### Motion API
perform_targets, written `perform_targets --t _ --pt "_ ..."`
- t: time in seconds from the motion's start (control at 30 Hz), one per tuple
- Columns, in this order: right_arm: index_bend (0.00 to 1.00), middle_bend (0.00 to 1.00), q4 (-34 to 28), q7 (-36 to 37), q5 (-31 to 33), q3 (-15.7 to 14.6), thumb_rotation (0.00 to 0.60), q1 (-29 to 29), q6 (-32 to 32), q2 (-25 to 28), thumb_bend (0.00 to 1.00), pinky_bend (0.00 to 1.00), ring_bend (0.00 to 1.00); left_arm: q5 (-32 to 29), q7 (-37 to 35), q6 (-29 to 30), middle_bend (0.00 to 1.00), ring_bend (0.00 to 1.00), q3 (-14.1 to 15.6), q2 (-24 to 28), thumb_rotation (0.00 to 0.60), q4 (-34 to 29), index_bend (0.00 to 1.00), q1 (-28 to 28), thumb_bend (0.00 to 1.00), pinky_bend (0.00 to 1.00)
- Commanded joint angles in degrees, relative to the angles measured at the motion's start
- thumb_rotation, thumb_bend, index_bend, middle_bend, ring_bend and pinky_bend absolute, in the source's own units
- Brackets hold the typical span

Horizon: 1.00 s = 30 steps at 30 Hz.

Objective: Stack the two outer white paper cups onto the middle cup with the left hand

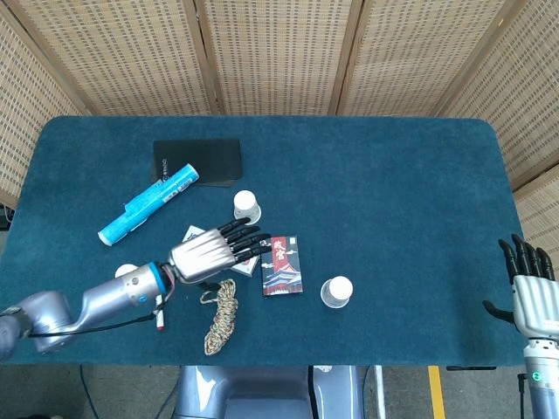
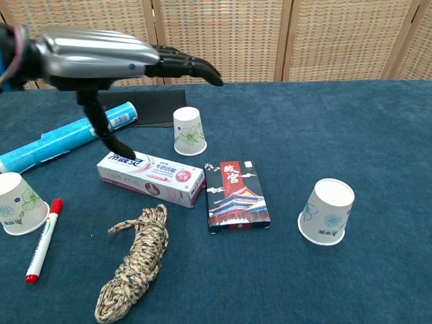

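Three upside-down white paper cups stand on the blue table. The middle cup (image 1: 247, 206) (image 2: 188, 131) is furthest back, the left cup (image 1: 125, 271) (image 2: 19, 202) is partly hidden by my left forearm in the head view, and the right cup (image 1: 336, 291) (image 2: 327, 210) stands near the front. My left hand (image 1: 214, 253) (image 2: 101, 57) hovers open above the toothpaste box, fingers stretched toward the right and holding nothing. It lies between the left and middle cups, touching neither. My right hand (image 1: 531, 292) is open at the table's right edge.
A toothpaste box (image 2: 150, 177), a dark printed box (image 1: 281, 265) (image 2: 236, 196), a coiled rope (image 1: 221, 314) (image 2: 135, 263) and a red marker (image 2: 42, 239) lie among the cups. A blue tube (image 1: 148, 205) and a black pad (image 1: 197, 160) sit further back left.
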Motion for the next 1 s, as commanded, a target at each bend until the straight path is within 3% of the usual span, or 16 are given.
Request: perform_targets --t 0.03,0.17,0.53,0.9,1.0 --pt "0.00 0.00 0.35 0.12 0.61 0.33 0.600 0.33 -0.54 0.12 0.00 0.00 0.00 -2.84 2.50 -8.37 0.00 0.00 -3.34 -6.67 0.600 3.30 0.00 -8.43 0.00 0.00" --pt "0.00 0.00 1.15 -0.52 1.52 0.61 0.600 0.64 -1.03 -0.13 0.00 0.00 0.00 -6.55 3.87 -12.41 0.00 0.00 -5.06 -13.06 0.600 7.53 0.00 -13.55 0.00 0.00" --pt "0.00 0.00 1.32 0.26 2.47 0.85 0.600 0.07 -0.43 0.41 0.00 0.00 0.00 -11.19 6.81 -18.00 0.00 0.00 -5.12 -26.57 0.600 19.81 0.00 -23.52 0.00 0.00" --pt "0.00 0.00 1.52 -0.11 2.64 0.56 0.600 -0.57 0.39 0.30 0.00 0.00 0.00 -12.28 5.67 -18.64 0.00 0.00 -3.72 -34.25 0.600 28.71 0.00 -29.29 0.00 0.00" --pt "0.00 0.00 1.63 0.13 2.91 0.72 0.600 -0.73 0.59 0.38 0.00 0.00 0.00 -12.23 4.92 -18.45 0.05 0.04 -3.11 -37.34 0.600 31.81 0.12 -31.06 0.06 0.06"
